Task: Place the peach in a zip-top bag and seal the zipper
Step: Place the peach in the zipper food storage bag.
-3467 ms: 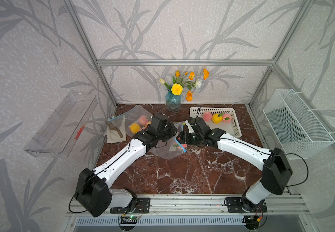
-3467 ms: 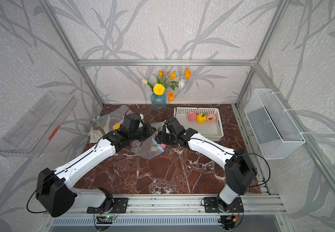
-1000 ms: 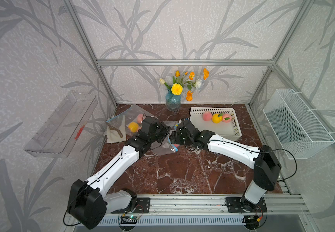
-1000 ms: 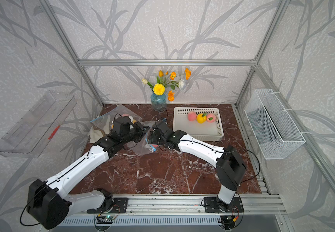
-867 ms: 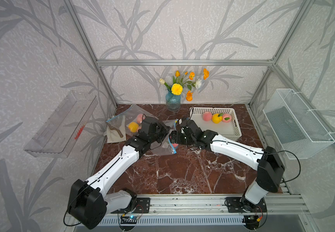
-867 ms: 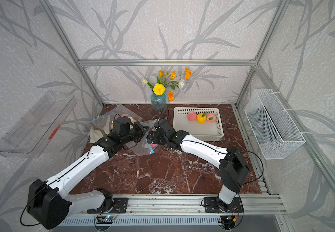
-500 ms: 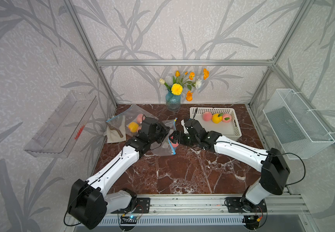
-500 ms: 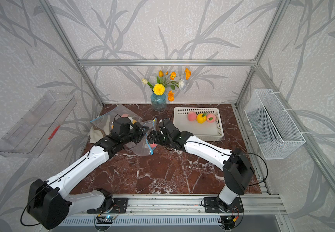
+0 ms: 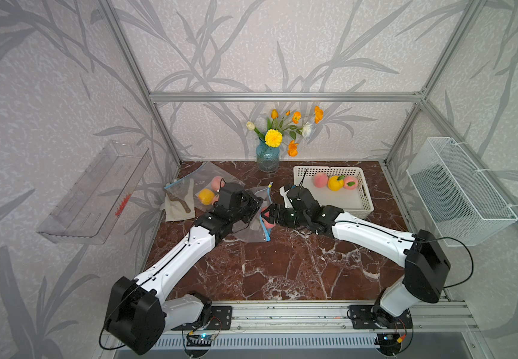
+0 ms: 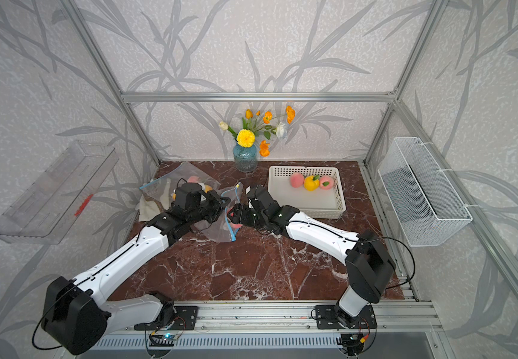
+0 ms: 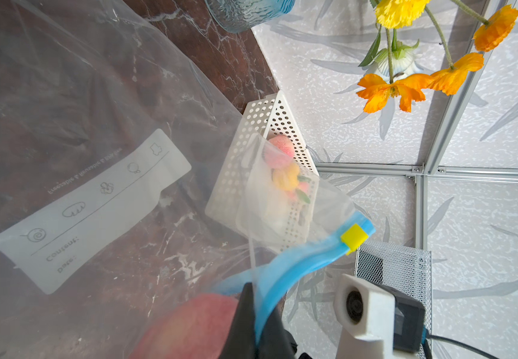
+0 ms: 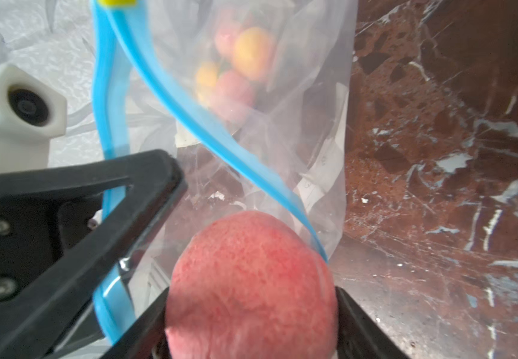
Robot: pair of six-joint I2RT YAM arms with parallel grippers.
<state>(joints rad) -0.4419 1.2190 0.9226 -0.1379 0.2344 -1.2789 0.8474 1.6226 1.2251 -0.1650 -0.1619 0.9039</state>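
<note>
Pink-red and faintly fuzzy, the peach (image 12: 251, 286) sits between the right jaws. They are spread about as wide as the fruit, with one finger pressed on each flank. It hangs right at the mouth of the zip-top bag (image 9: 249, 232), well above the marble surface (image 9: 282, 264). The blue zipper strip (image 12: 208, 124) curves across its far side, so it seems to be on the threshold rather than fully inside.

The left jaws are pinched shut on one lip of that strip. They hold it up so the mouth gapes towards the fruit. The yellow slider (image 11: 354, 237) sits at the far end of the track.

The peach looks light and round, and its skin could let it roll out of a shallow pinch. The hold across its widest part is probably the safest one.

The bag is thin, limp, slippery film that will likely fold shut if let go. Only the stiffer zipper strip offers a real handhold. Sealing will call for a fine pinch on the small slider while the track is kept taut.

Behind the arms, a white basket (image 9: 357, 205) holds more fruit, and a second bag (image 9: 211, 174) lies near the wall.
</note>
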